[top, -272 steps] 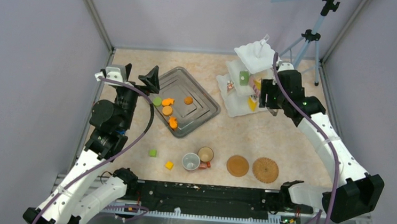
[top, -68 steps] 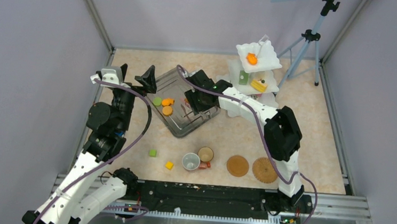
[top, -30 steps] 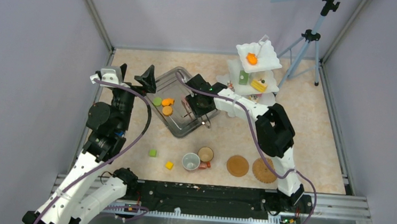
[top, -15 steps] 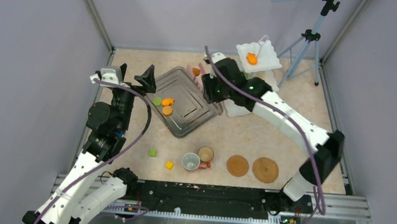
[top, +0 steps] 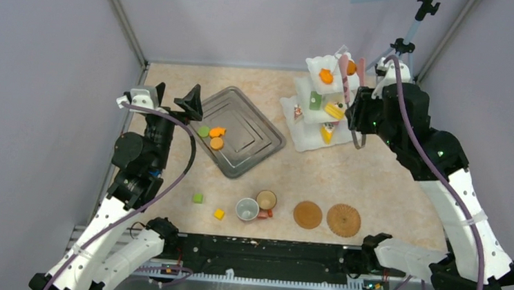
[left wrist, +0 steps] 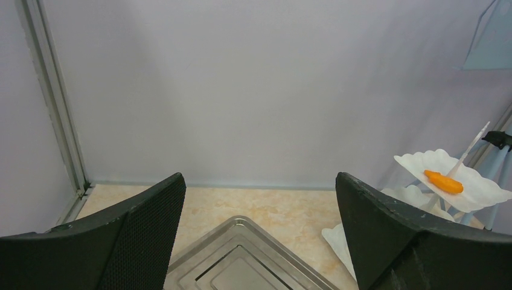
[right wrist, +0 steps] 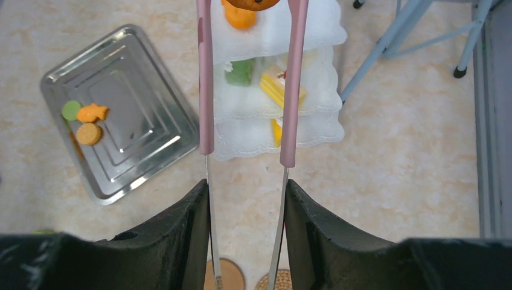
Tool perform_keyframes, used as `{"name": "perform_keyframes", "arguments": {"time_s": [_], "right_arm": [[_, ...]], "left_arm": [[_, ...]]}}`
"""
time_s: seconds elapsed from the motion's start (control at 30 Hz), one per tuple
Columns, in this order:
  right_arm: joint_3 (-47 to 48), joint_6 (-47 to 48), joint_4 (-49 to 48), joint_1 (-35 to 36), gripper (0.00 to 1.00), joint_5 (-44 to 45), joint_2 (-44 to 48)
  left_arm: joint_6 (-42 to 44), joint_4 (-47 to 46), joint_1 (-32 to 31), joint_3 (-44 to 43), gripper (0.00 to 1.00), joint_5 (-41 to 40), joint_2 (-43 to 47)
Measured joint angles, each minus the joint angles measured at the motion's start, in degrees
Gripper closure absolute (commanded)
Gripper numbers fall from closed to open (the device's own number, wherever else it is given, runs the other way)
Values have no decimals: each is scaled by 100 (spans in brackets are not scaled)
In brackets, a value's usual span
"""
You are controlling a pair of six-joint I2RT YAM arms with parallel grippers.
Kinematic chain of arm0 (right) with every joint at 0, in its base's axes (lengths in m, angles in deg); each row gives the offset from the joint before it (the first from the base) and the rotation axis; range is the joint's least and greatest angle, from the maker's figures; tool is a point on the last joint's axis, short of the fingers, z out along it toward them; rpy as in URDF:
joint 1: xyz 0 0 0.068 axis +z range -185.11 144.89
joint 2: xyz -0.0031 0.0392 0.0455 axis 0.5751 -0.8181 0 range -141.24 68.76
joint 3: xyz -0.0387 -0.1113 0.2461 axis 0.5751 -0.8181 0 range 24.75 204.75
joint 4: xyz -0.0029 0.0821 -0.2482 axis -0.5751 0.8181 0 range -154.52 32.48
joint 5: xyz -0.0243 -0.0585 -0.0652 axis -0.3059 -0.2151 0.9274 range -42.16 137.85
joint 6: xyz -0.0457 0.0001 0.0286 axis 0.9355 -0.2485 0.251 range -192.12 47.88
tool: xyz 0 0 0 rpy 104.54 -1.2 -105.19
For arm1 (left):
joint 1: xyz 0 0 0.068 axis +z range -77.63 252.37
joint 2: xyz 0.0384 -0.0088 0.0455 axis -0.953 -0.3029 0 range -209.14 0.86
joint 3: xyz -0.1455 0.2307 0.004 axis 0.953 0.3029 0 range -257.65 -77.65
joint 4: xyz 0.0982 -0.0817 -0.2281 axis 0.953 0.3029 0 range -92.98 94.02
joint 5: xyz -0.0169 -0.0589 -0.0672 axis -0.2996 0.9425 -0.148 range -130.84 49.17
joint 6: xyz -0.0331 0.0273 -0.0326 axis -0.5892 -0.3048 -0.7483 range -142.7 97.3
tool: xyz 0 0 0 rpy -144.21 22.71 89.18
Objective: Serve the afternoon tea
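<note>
Teatime in the test cell: the right gripper (right wrist: 246, 237) is clamped on the bare metal shanks of the pink tongs (right wrist: 205, 90), squeezing them partway together, and the tong tips pinch an orange round (right wrist: 250, 3) over the top tier of the white 3-tier stand (top: 303, 139) at the back of the table, right of centre. An orange pastry (top: 325, 75) lies on that top tier, a green piece (top: 315, 100) and a yellow cake wedge (top: 334, 111) on the middle tier, and a second yellow wedge (top: 326, 132) on the bottom. The left gripper (left wrist: 259, 235) hangs with its jaws wide apart and nothing between them above the left corner of the steel tray (top: 261, 142), where a green round (top: 203, 132) and 2 orange pieces wait. The 2 cups (top: 247, 209) and 2 woven mats (top: 307, 215) sit near the front edge. The round looks small, light and hard, likely smooth-sided, so it is best pinched across its width at the tong tips; a slack squeeze could let it slip. The tongs seem springy and need steady pressure low on the shanks. The stand looks like thin, light plastic, liable to rock if nudged.
</note>
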Motion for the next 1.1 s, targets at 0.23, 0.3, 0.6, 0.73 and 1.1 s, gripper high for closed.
{"name": "perform_keyframes", "arguments": {"time_s": [0.23,0.3,0.6,0.73,1.1], "right_arm": [[-271,308,-118,-1014,88,-485,-542],[-319,365,-160,-1126,86,-603,-778],[-315,514,-205,-1325,53,-721,-1200],[-256,562,-149,-1325,44,-728,-1248],[542,577,105,-1047,47,-658,-850]], "left_arm": [[0,0,0,0,1,0,-22],[0,2,0,0,1,-2,-39],[2,2,0,0,1,-2,-37],[2,2,0,0,1,-2,-37],[2,2,0,0,1,0,-37]]}}
